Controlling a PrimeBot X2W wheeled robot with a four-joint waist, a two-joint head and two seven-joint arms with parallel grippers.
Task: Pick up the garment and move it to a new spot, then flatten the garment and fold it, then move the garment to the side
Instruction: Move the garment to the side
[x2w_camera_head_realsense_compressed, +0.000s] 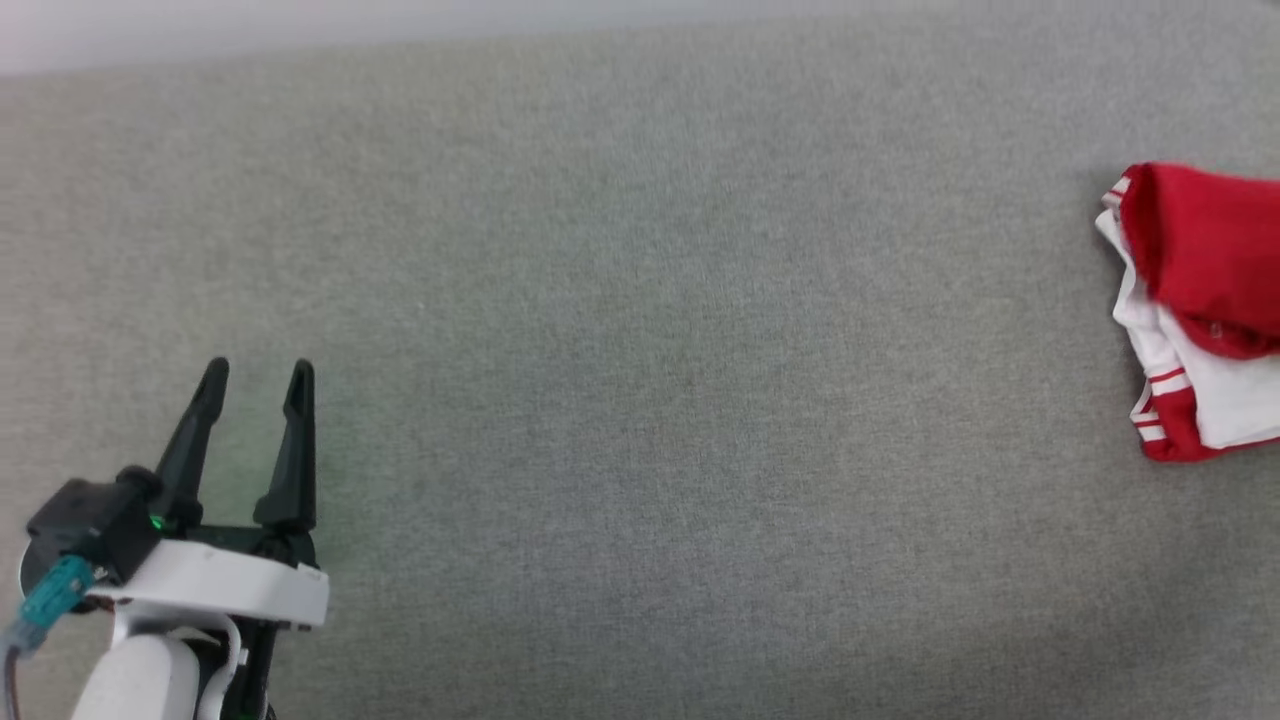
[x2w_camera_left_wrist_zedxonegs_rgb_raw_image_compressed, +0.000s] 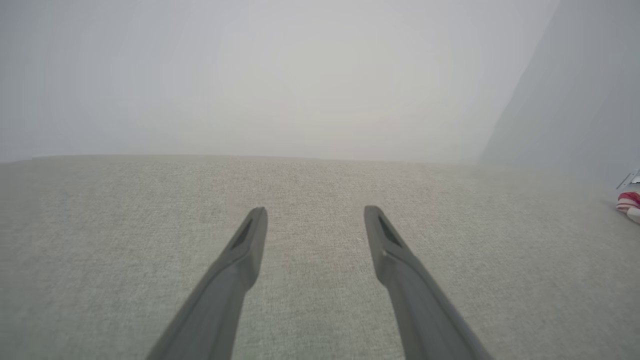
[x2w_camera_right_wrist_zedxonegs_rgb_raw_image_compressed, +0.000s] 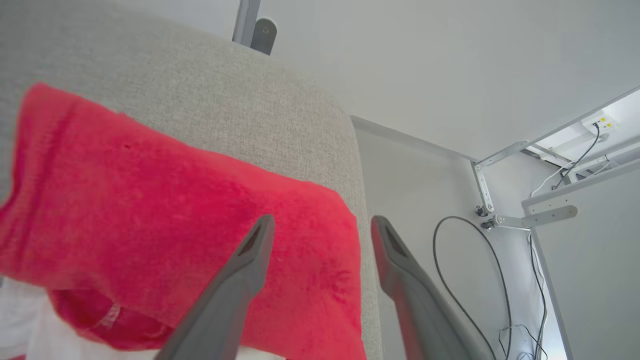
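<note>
The garment runs off the right border of the head view, so only its left part shows: a red fold lying over white panels with red-and-white striped trim. In the left wrist view it is a small red-and-white scrap at the far right of the grey fabric surface, too small to read. In the right wrist view the red fold is cut by the left and bottom borders, and the gripper's own fingers hide part of it (how many layers lie underneath cannot be told).

The left gripper is at the near-left part of the grey surface, with its white forearm rising from the bottom border. Its fingers are spread wide and there is nothing between them.

The right gripper hangs above the surface's right edge. Its fingers stand well apart with nothing clamped: one crosses the red fold, and the other is past the edge, over the pale floor.

The garment sits on the right end of the grey surface, and its red corner reaches almost to that edge. From the garment to the left gripper the surface is bare cloth. Beyond the edge, dark cables loop beside white metal brackets.
</note>
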